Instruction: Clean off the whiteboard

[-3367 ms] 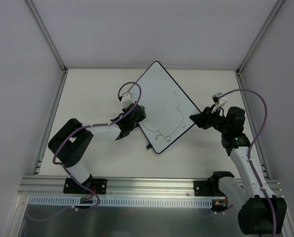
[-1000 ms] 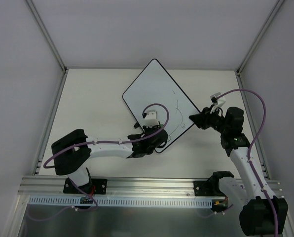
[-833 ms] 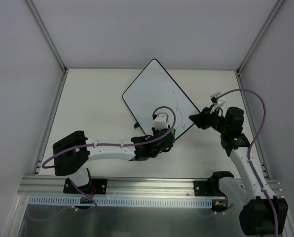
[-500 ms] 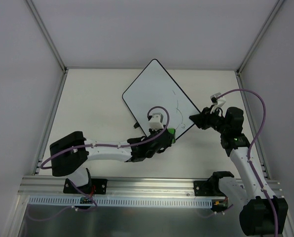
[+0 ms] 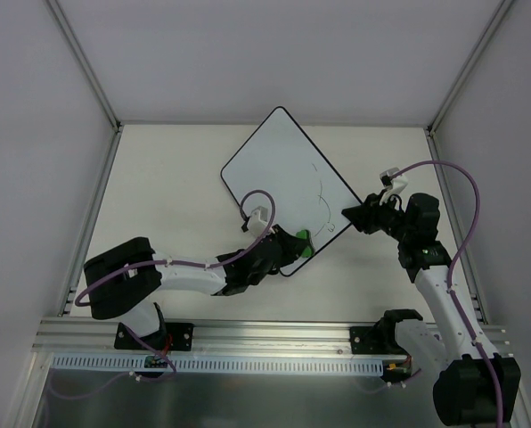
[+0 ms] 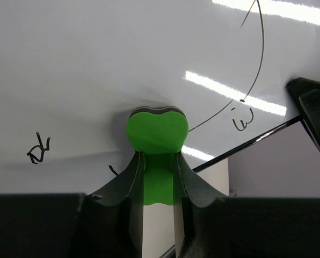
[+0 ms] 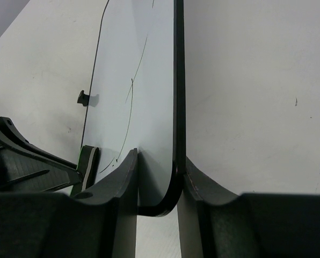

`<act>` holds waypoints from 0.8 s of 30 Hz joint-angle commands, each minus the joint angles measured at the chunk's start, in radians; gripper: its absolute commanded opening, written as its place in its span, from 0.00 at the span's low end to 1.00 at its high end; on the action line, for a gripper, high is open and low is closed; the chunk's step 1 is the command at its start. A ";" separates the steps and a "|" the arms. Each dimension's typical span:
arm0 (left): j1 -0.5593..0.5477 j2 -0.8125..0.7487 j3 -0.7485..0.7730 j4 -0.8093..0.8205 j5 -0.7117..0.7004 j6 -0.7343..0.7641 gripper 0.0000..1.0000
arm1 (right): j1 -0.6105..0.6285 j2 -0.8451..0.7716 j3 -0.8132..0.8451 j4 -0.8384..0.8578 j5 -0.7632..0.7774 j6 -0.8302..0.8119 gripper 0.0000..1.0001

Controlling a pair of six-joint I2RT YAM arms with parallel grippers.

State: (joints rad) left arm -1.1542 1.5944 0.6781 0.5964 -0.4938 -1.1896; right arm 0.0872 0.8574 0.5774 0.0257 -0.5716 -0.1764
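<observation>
Left end effector [image 6: 158,157]: clamped on green foam eraser [image 6: 157,129], frame centre.
Right end effector [image 7: 160,160]: pinching rectangular black-framed whiteboard [image 5: 279,169], right corner.

The whiteboard [image 6: 122,54] is smooth and glossy, mirroring bright strips of light. The green eraser [image 6: 157,130] looks matt and soft, like foam on a darker felt layer. The tabletop [image 7: 246,80] is matt off-white, faintly speckled.

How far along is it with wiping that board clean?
Most of the whiteboard looks clean. The left gripper presses a green eraser near its lower corner while the right gripper clamps another corner. Left: a curved line and small squiggles.
</observation>
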 commanded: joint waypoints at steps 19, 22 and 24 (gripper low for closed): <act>0.051 0.053 -0.023 -0.585 -0.091 -0.016 0.00 | 0.060 0.000 -0.016 -0.086 -0.037 -0.202 0.00; 0.067 0.029 -0.037 -0.592 -0.098 -0.005 0.00 | 0.059 0.000 -0.016 -0.086 -0.037 -0.202 0.00; 0.079 0.032 -0.038 -0.592 -0.092 0.005 0.00 | 0.060 -0.001 -0.017 -0.086 -0.036 -0.202 0.00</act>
State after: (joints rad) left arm -1.1007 1.5467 0.6914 0.2062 -0.6334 -1.1969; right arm 0.1013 0.8516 0.5777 0.0418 -0.5766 -0.1783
